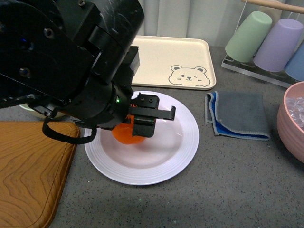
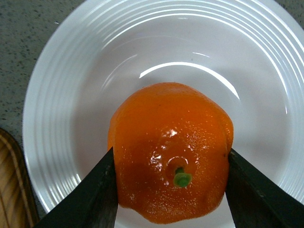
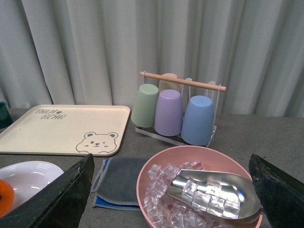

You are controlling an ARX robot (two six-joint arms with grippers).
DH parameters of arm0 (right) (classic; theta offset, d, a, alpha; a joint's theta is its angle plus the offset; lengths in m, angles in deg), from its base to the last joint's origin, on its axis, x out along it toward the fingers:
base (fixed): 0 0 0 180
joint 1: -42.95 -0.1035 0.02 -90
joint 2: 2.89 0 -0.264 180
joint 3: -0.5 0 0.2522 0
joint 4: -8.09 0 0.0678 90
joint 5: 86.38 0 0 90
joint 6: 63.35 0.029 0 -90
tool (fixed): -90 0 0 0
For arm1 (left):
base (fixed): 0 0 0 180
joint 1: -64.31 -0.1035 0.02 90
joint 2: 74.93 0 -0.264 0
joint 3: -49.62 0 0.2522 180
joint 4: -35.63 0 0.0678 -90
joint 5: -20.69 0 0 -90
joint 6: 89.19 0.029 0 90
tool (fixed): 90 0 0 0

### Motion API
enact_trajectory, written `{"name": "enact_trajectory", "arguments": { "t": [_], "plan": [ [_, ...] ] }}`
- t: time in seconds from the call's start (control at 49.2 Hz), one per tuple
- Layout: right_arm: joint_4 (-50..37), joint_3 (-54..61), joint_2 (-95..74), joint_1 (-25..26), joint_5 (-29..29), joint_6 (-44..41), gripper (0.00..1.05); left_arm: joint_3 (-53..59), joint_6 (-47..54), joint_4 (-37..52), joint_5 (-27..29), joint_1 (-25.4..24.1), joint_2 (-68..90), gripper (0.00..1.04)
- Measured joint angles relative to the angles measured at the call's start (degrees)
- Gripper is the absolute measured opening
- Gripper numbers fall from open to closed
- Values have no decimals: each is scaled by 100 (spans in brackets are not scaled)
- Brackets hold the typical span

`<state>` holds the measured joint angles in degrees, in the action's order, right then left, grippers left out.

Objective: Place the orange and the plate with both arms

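Observation:
The orange [image 1: 125, 135] is at the middle of the white ridged plate [image 1: 183, 142], which lies on the grey table. My left gripper [image 1: 135, 127] is shut on the orange from above. In the left wrist view the orange [image 2: 166, 142] shows its green stem dot, with a black finger [image 2: 90, 199] pressed on each side and the plate [image 2: 71, 95] right beneath. I cannot tell whether the orange touches the plate. My right gripper [image 3: 172, 187] is open and empty, held level short of the pink bowl at the right. The plate [image 3: 28, 175] and the orange [image 3: 4, 197] show at that view's edge.
A beige bear tray [image 1: 171, 59] lies behind the plate. A grey-blue cloth [image 1: 237, 114] lies to the plate's right. A pink bowl [image 3: 156, 166] holds ice cubes and a metal scoop. A cup rack [image 1: 268, 40] stands back right, a wooden board [image 1: 28, 171] front left.

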<state>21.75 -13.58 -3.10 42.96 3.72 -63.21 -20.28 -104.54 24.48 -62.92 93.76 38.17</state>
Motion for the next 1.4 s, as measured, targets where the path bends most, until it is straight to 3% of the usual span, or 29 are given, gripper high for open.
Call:
{"name": "enact_trajectory", "arguments": {
  "t": [0.407,0.651,0.875,0.915,0.936,0.976,1.058,1.139,1.221,1.282,1.404],
  "plan": [
    [0,0,0,0,-2,0,95,-221,-181,0,-22,120,415,52],
    [0,0,0,0,0,0,95,-125,-348,90,-50,63,223,99],
    [0,0,0,0,-2,0,95,516,-490,376,70,-125,-905,98],
    [0,0,0,0,-2,0,95,916,-170,1582,809,-122,-896,91],
    [0,0,0,0,0,0,95,1311,181,2741,1360,-164,-859,85],
    [0,0,0,0,11,-2,95,1722,490,3703,1609,-221,-848,80],
    [4,0,0,0,-7,0,95,2586,946,5580,1670,-433,-896,68],
    [7,0,0,0,-4,0,95,3154,1200,6758,1550,-702,-1285,56],
    [7,0,0,0,-2,0,95,3545,1327,7130,1351,-929,-1875,42],
    [7,0,0,0,2,0,95,4015,1405,7077,1075,-1165,-2400,26],
    [7,0,0,0,0,0,95,4402,1432,6889,852,-1427,-2815,9]
  ]
}}
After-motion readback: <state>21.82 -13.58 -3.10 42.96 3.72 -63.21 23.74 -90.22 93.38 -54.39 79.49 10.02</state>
